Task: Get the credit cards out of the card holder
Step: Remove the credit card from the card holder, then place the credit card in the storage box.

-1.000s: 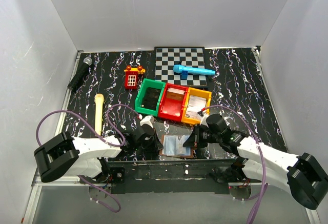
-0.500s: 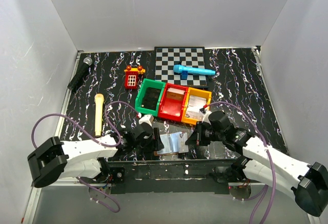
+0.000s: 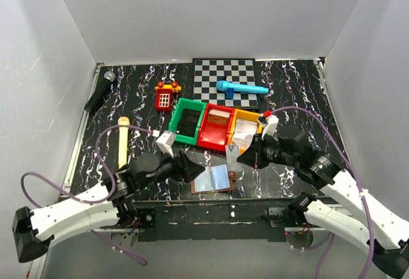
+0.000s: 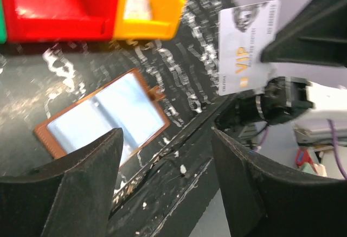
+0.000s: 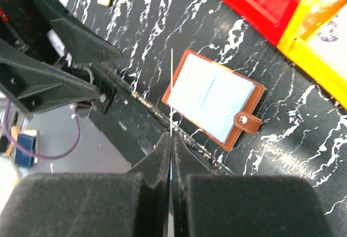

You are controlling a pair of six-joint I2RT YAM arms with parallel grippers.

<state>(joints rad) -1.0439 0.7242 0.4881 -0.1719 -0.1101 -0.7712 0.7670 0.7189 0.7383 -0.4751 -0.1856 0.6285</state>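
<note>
Right gripper (image 5: pixel 171 138) pinched one credit card (image 4: pixel 246 47) above the open card holder (image 3: pixel 214 178), at the table (image 3: pixel 307 100) near edge.
Left gripper (image 3: pixel 186 165) stood wide, empty; remaining cards unclear through glare, so it should pin the holder before the next pull.

Black marbled table (image 3: pixel 300 94) under open card holder (image 3: pixel 214 179), bins (image 3: pixel 214 143), checkerboard (image 3: pixel 223 71), microphone (image 3: pixel 100 92).

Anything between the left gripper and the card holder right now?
Nothing visible. The left gripper is open beside the card holder, which lies open on the table, in plain sight between its fingers. The right gripper holds a credit card up, off to the side.
</note>
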